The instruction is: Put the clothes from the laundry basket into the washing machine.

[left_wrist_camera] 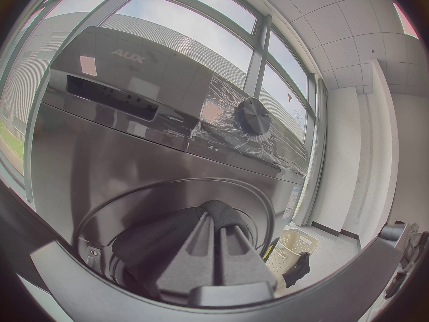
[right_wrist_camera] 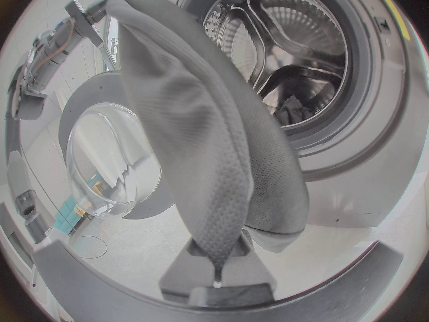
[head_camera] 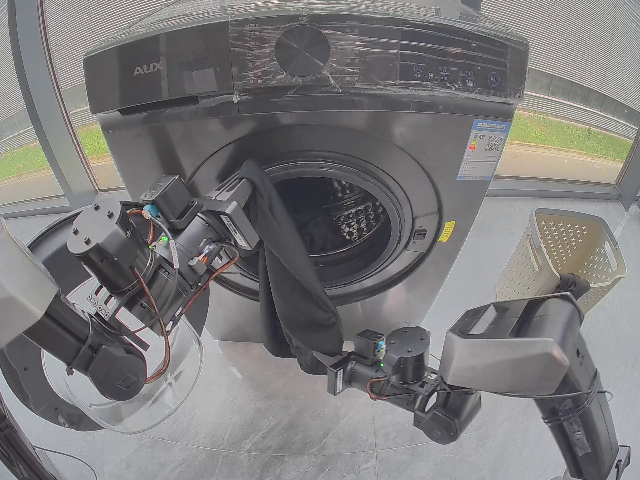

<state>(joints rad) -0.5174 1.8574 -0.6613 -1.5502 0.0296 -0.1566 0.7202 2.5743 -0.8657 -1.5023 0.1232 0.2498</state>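
Left gripper (head_camera: 245,188), centre-left, being clamped on garment (head_camera: 290,288) top, right gripper (head_camera: 321,359) on hem; hem needing to be lifted into drum (head_camera: 347,218).

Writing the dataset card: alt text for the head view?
Both grippers hold a dark garment before the open washing machine: the left gripper its upper end by the drum opening, the right gripper its lower end near the floor. The laundry basket sits at right.
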